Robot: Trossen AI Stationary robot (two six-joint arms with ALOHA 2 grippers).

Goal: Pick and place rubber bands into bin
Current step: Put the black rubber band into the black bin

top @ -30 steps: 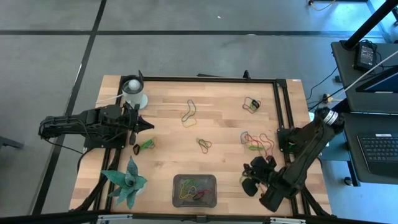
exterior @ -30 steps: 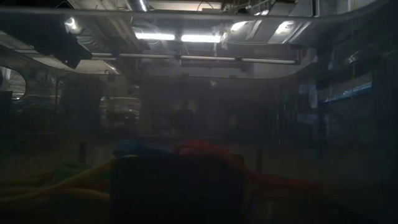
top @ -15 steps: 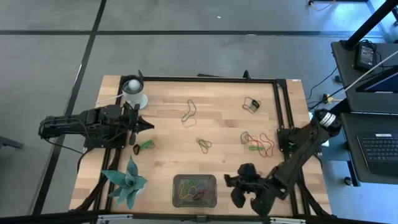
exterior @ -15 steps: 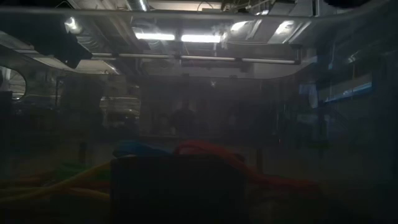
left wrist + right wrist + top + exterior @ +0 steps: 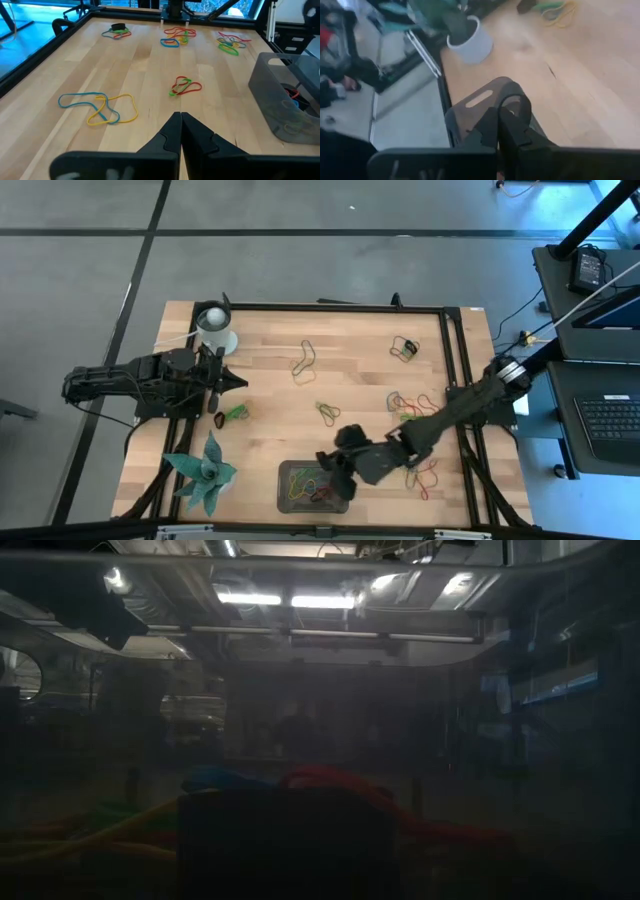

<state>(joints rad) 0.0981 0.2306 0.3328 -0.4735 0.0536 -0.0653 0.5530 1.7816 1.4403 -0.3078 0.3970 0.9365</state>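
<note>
Two dark robot arms reach over one wooden desk (image 5: 270, 340), each ending in one hand: the left hand (image 5: 238, 381) and the right hand (image 5: 327, 470). One dark grey bin (image 5: 284, 469) sits on the desk, with several rubber bands inside. Six separate clusters of rubber bands (image 5: 304, 359) lie loose on the wood. There is one white lamp (image 5: 213, 326) and one green plant (image 5: 205, 470).

The dark grey bin (image 5: 313, 485) holds several rubber bands (image 5: 303, 485); other coloured loops (image 5: 303, 361) lie scattered across the wood.
</note>
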